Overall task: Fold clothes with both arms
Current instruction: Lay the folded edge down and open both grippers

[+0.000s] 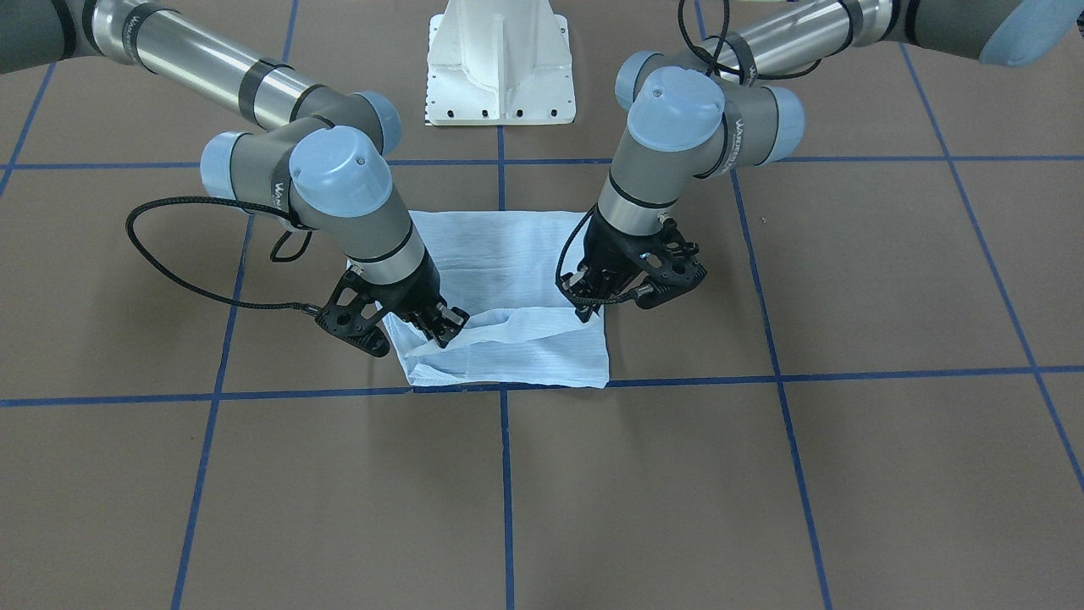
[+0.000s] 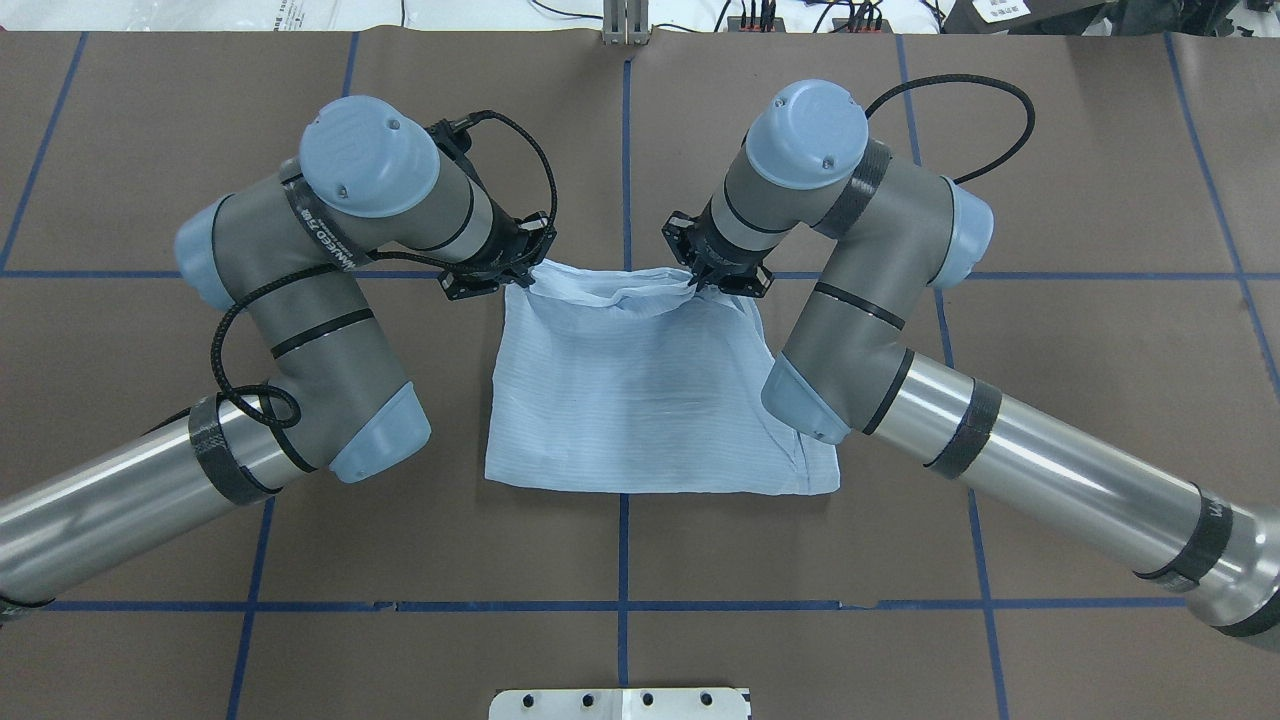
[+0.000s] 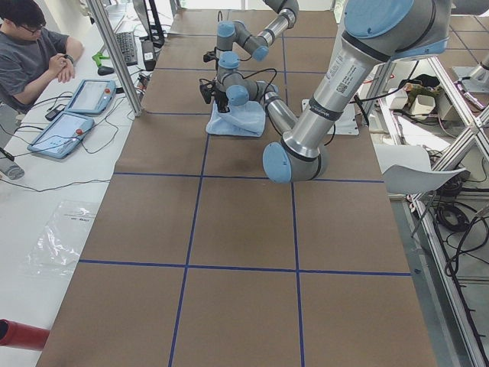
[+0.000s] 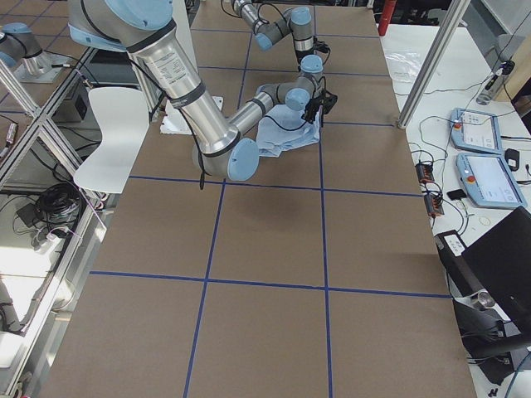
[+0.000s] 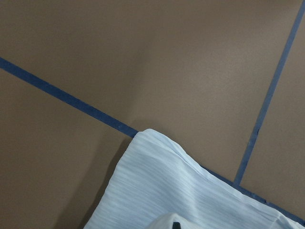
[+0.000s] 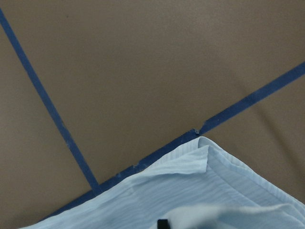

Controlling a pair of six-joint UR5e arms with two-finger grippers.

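**Limp stuff, best taken by its corners**

The thin, pale-blue, finely striped cloth shirt [image 2: 640,400] lies folded to a rough square in the middle of the brown paper-covered bench [image 2: 1050,350], between the two arms. The black two-finger left claw [image 2: 522,279] and the matching right claw [image 2: 702,284] each look pinched tight on a far corner of its upper layer, which sags and puckers between them. I'd judge it feather-light, floppy and a little slippery. It won't hold a shape, so both corners want gripping level and gently taut, or the fold will skew. The lower layers rest flat on the bench.
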